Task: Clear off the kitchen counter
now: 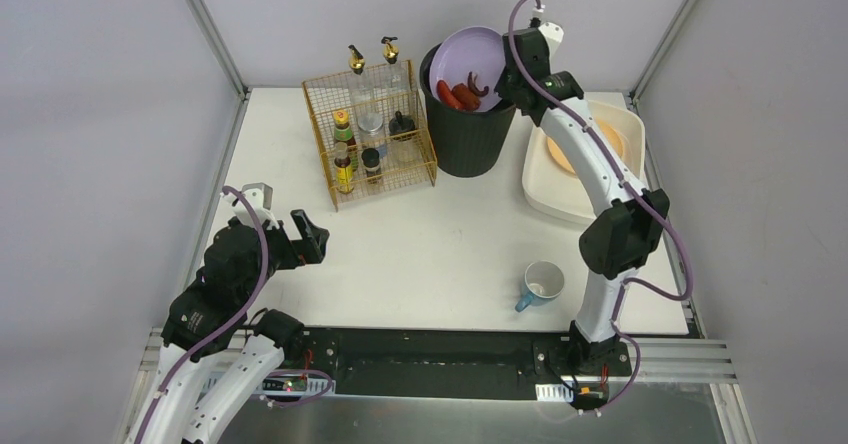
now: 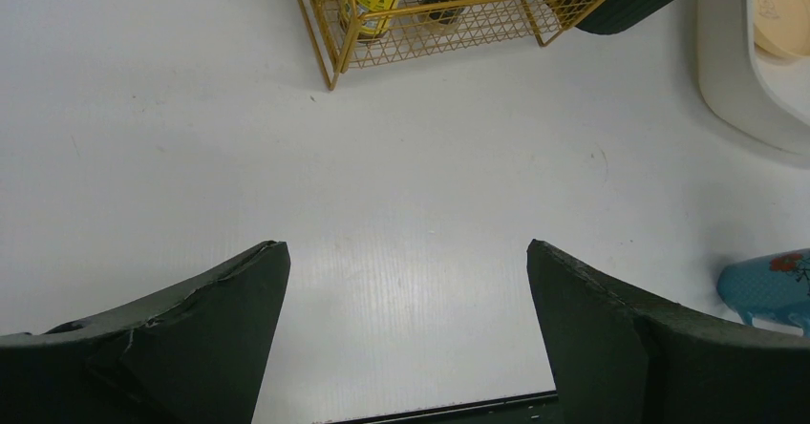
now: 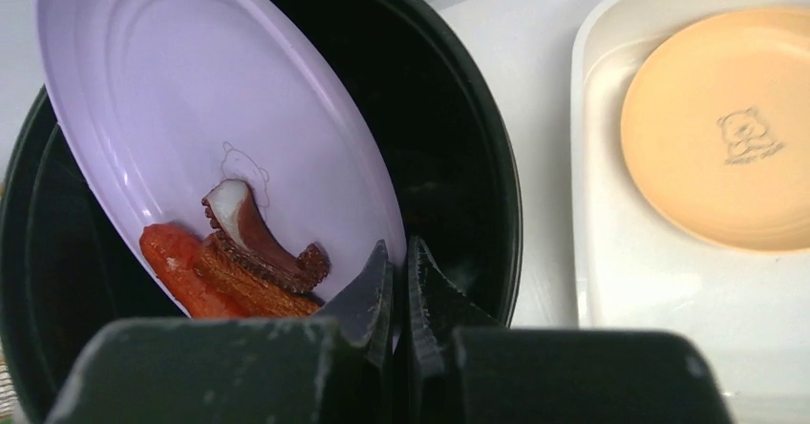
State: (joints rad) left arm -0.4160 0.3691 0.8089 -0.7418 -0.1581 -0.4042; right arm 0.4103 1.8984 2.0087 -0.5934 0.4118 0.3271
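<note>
The white kitchen counter [image 1: 440, 244] carries the items. My right gripper [image 1: 505, 89] is shut on the rim of a lilac plate [image 1: 470, 59], tilted over the open black bin [image 1: 465, 139]. In the right wrist view the plate [image 3: 191, 109] leans into the bin [image 3: 458, 137], with an octopus piece [image 3: 253, 238] and orange-red food [image 3: 186, 271] slid to its lower edge by my fingers [image 3: 368, 295]. My left gripper [image 1: 310, 236] is open and empty, high over the counter at the front left [image 2: 406, 252].
A yellow wire rack [image 1: 370, 139] holds several bottles at the back. A white tub [image 1: 570, 179] at the right holds an orange plate [image 3: 726, 128]. A blue mug [image 1: 541, 284] stands near the front right and also shows in the left wrist view [image 2: 769, 286].
</note>
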